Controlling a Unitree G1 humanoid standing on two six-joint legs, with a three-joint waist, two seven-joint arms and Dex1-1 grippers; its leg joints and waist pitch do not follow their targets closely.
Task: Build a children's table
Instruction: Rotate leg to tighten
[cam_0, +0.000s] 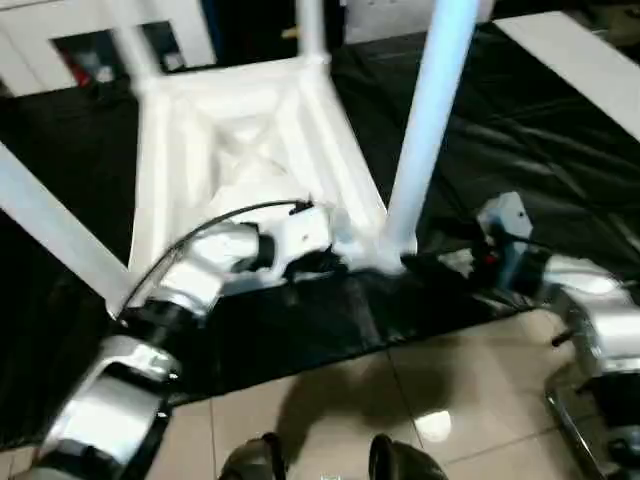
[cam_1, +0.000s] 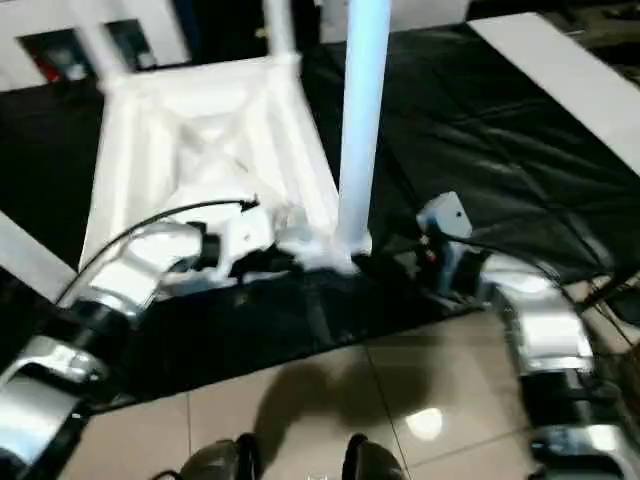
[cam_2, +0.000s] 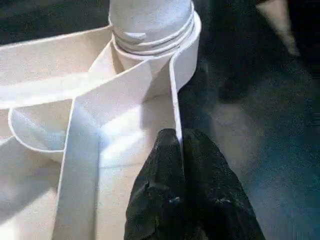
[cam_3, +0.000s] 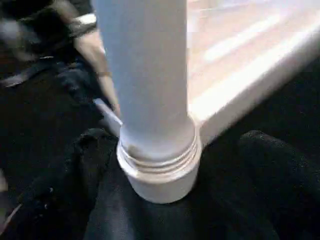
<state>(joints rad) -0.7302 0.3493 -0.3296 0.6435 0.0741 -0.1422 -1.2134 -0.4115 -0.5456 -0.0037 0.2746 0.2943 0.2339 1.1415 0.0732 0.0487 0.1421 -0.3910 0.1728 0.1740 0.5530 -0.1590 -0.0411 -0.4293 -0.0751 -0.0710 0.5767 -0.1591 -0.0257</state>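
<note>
The children's table lies upside down on the black-covered worktable, ribbed underside up and white legs rising from its corner sockets. My left gripper is shut on the thin rim wall of the table top, just beside the near right corner socket. The leg in that socket stands upright. My right gripper is open, one black finger on each side of the leg's threaded base, apart from it.
The worktable's front edge runs just below the grippers, with tiled floor and my feet beneath. Another leg slants out at the near left. A white board lies at the far right.
</note>
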